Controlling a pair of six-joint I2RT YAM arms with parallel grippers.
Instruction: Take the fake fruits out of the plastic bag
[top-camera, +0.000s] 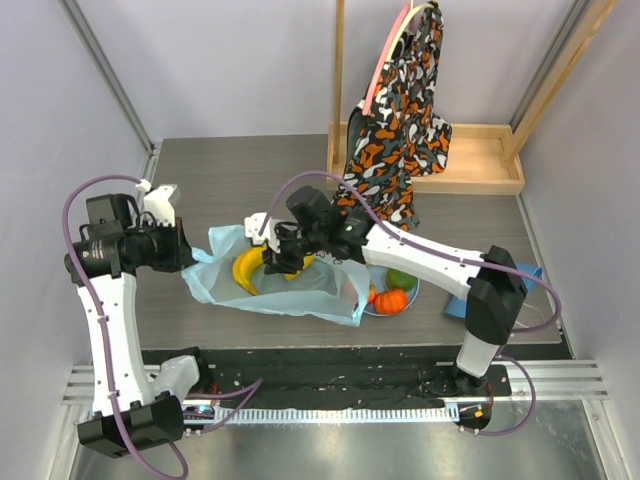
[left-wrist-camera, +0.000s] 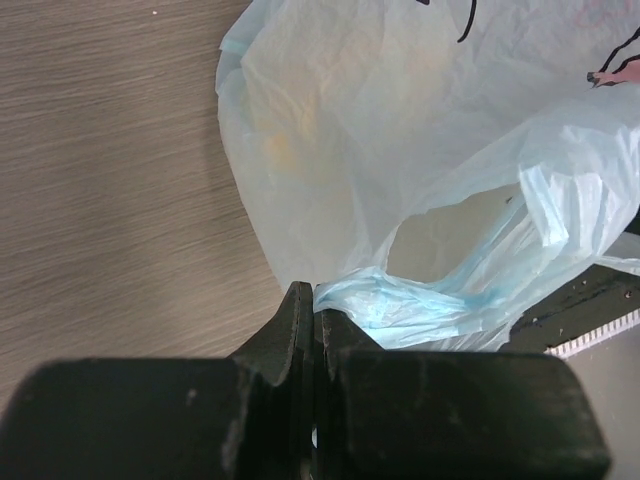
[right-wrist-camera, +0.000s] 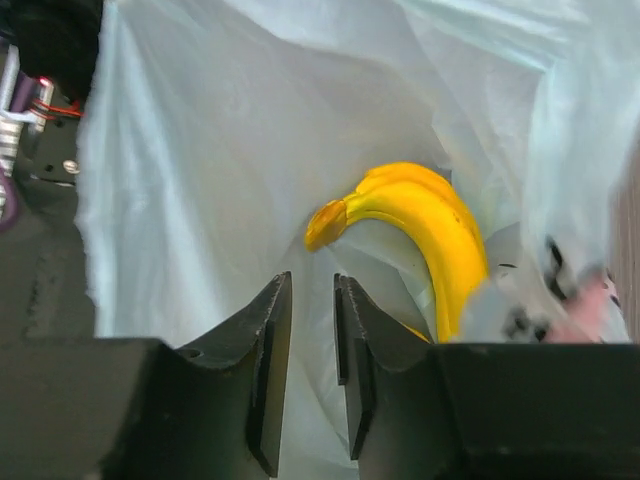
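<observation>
Left gripper (left-wrist-camera: 313, 292) pinches crinkly bag (left-wrist-camera: 400, 130); right gripper (right-wrist-camera: 312, 290), barely parted, empty by glossy banana (right-wrist-camera: 440, 225).

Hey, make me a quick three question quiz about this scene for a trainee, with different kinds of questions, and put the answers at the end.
1. True or false: the left gripper is shut on the edge of the plastic bag.
2. Which fruit lies inside the bag? A) banana bunch B) orange ribbed fruit C) green fruit
3. In a few words: what is between the jaws of the right gripper?

Key: 1 true. 2 A. 3 Nothing; the jaws stand slightly apart inside the bag, just short of the banana's stem end.
</observation>
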